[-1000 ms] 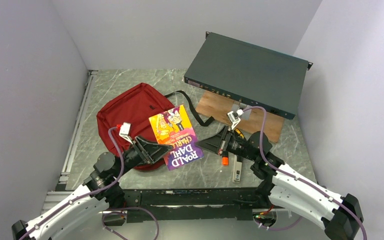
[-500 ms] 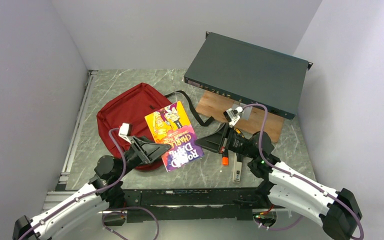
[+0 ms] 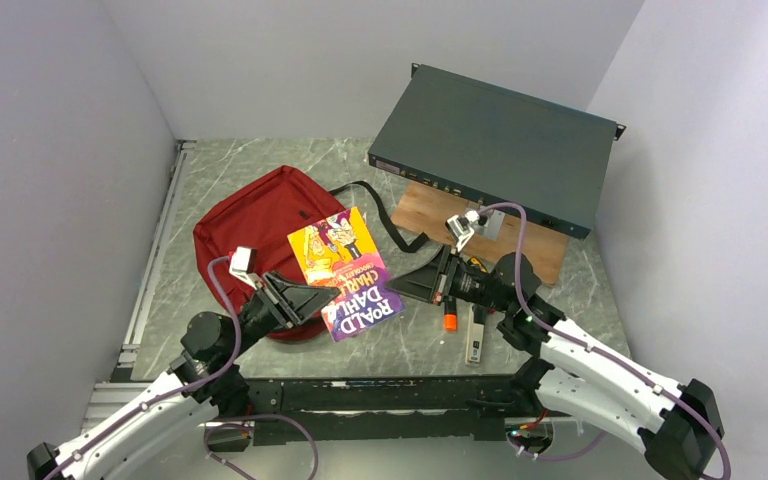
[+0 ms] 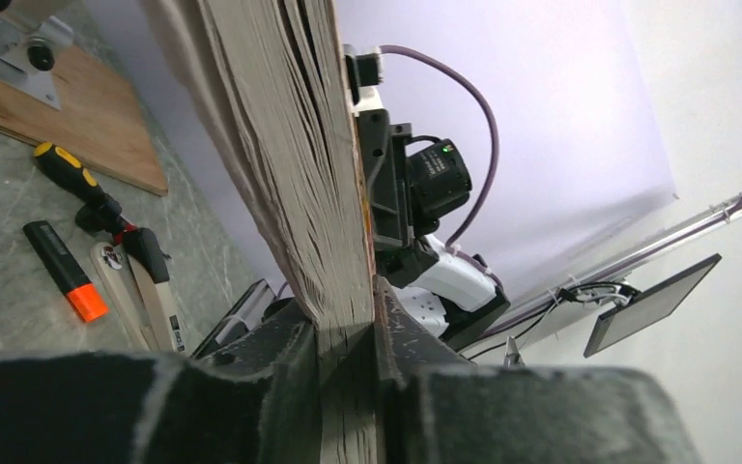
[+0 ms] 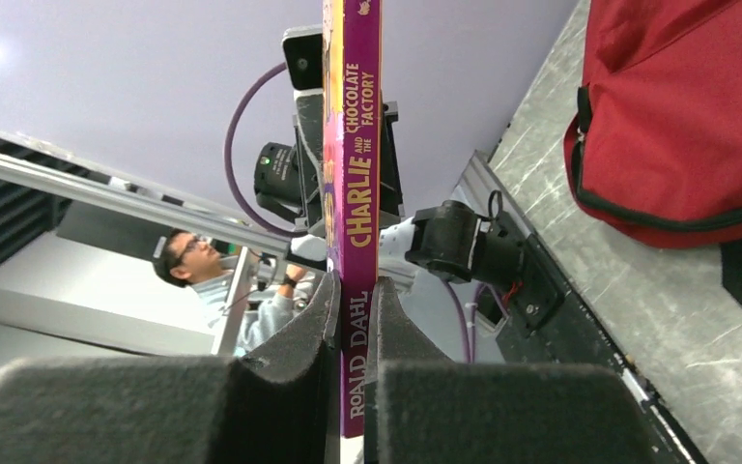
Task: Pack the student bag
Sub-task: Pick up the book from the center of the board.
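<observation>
Left tool has closed on book; right tool grips spine.

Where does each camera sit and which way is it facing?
Top external: above and behind, looking down at the table; both arms show.
Left wrist: behind the left gripper, facing the right arm past the book.
Right wrist: behind the right gripper, facing the left arm and student bag.
Both wrist views share the book.

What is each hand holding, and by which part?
Both hold the Roald Dahl paperback: the left hand clamps its page edge, the right hand its spine.
</observation>
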You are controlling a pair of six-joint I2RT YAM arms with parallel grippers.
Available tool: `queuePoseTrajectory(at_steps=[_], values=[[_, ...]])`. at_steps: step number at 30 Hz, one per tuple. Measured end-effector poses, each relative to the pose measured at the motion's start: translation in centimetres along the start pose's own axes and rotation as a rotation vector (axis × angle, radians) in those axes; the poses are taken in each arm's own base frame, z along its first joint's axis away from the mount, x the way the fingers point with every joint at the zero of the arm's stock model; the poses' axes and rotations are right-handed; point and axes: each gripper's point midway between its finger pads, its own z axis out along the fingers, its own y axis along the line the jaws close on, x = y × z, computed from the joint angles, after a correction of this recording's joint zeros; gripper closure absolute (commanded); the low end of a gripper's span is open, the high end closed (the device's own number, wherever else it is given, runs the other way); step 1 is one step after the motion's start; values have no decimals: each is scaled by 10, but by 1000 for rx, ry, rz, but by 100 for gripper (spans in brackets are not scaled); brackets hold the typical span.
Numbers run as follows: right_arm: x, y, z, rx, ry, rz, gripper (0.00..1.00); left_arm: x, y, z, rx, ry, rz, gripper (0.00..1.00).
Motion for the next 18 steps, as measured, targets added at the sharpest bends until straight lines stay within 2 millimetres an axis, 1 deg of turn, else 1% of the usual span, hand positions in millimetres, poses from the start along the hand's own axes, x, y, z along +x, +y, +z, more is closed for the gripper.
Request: queuePoseTrajectory(at_steps=[1, 3, 4, 8, 11, 13, 18], values=[[-1, 2, 1, 4, 0, -13, 89, -1, 2, 0, -9, -4, 3, 86], [-4, 4, 2, 7, 1, -38, 76, -2, 3, 0, -14, -13, 10, 98], [-5, 4, 3, 8, 0, -44, 69, -3, 3, 1, -13, -18, 12, 100], [-4, -2, 10, 11, 10, -35, 37, -6, 7, 2, -25, -36, 29, 100], [2, -1, 17, -4, 29, -25, 22, -11, 9, 5, -31, -63, 35, 100], [7, 4, 21, -23, 29, -21, 17, -17, 6, 6, -9, -97, 39, 100], [20, 26, 29, -102, -8, -28, 18, -31, 1, 6, 40, -183, 38, 100]])
